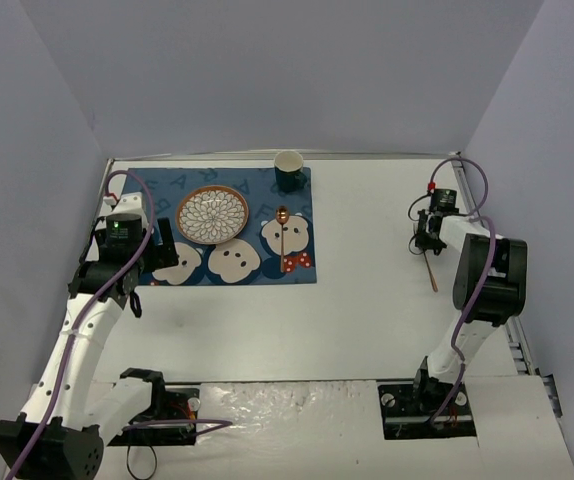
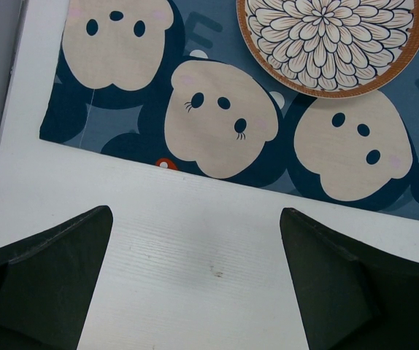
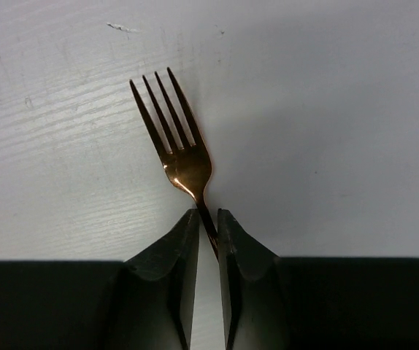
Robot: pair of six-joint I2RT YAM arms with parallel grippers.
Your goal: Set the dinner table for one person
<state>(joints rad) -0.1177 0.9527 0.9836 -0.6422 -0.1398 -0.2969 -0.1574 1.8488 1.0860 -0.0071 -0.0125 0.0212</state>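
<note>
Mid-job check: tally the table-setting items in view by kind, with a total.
Placemat: 1
Plate: 1
Cup: 1
Spoon: 1
Fork: 1
Total: 5

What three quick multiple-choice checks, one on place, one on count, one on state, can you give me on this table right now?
1. Where is the spoon? A on the placemat, right of the plate; B inside the cup; C beside the right arm.
2. How many prongs has the fork? A two; B three; C four.
3. How is the right claw? A wide open; B shut on the fork's handle; C holding the plate.
A: the top view shows it on the blue cloth beside the plate. C: four prongs show in the right wrist view. B: its fingers pinch the handle.
</note>
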